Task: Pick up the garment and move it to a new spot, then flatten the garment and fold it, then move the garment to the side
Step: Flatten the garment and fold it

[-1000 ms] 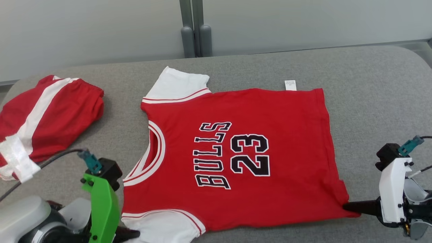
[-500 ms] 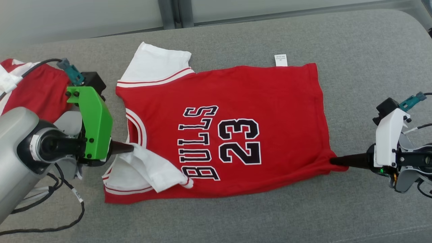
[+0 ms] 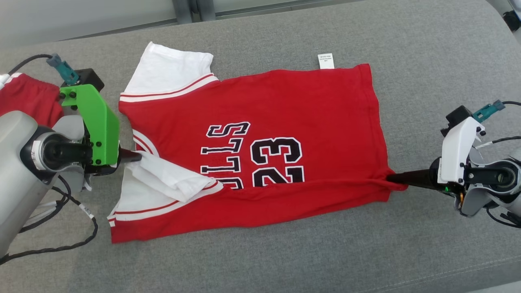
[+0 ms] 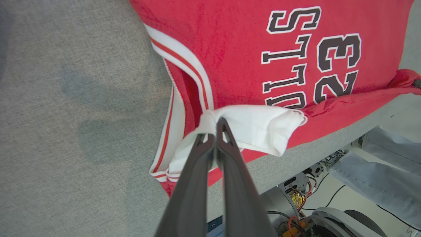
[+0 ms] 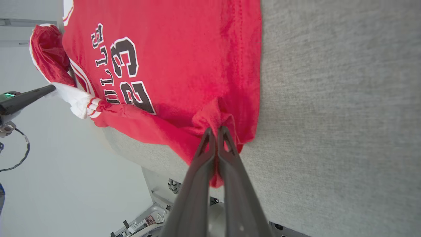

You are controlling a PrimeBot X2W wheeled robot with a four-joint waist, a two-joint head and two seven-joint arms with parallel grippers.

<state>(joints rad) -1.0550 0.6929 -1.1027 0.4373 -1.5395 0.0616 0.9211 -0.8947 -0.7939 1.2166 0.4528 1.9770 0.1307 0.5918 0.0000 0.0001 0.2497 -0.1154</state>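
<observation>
- The near long edge of the garment (image 3: 285, 101) is found raised off the surface (image 3: 439, 252) and turned over toward the middle, so that the lower part of the print is covered by a red fold.
- The left gripper (image 3: 137, 156) is seen closed tight on the near white sleeve (image 3: 171, 179), which is bunched and laid over onto the chest.
- The right gripper (image 3: 391, 178) is likewise closed, pinching the near hem corner (image 5: 227, 115). The cloth between the two grips is drawn into a taut ridge.
- The step in hand is judged to be the fold: the garment is already spread flat, and a first lengthwise fold is part made.
- The next move is judged to call for both pinched points to be lowered together and laid down about where they are, along the garment's middle, before release. Uneven lowering is likely to skew the fold.
- Beyond the fold, the rest of the garment lies flat, with the far white sleeve (image 3: 171, 69) spread out and a small white label (image 3: 325, 61) protruding at the far edge.
- A second red garment (image 3: 24, 97) is noted at the far left, partly hidden behind the left arm.
- The surface is recorded as a grey padded fabric top with a rounded far corner.
- Beyond it, a pale wall with a grey upright frame (image 3: 191, 6) is recorded. In the left wrist view, a person's leg (image 4: 388, 164) in light jeans and loose wiring (image 4: 296, 194) are noted below the surface's near edge.
</observation>
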